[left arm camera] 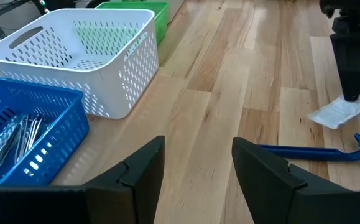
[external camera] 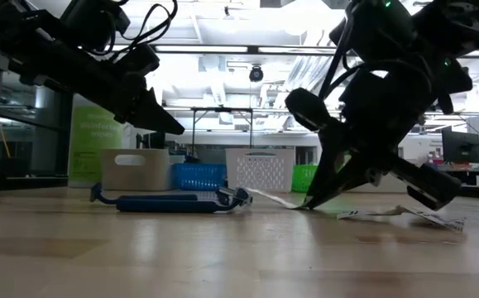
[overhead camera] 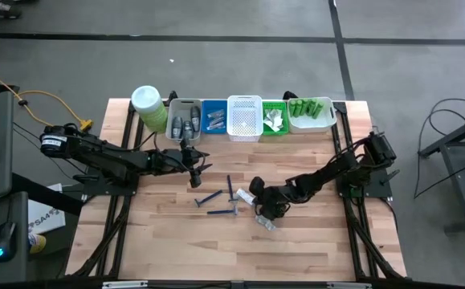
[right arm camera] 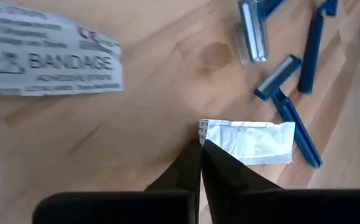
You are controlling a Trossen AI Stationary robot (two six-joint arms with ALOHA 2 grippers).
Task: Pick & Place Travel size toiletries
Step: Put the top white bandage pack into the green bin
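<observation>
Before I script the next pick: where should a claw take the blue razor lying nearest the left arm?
Probably the long straight handle of the blue razor, near its middle, coming from above with fingers across it. It lies flat on the table, and the wider head sits at one end. The left claw is open and pointing past it.

High: overhead, straight down, whole table (overhead camera: 176, 241). Low: tabletop level, facing bins (external camera: 260, 168) at 12 o'clock. Wrists: close. Low and right wrist share razors (right arm camera: 295, 127).
</observation>
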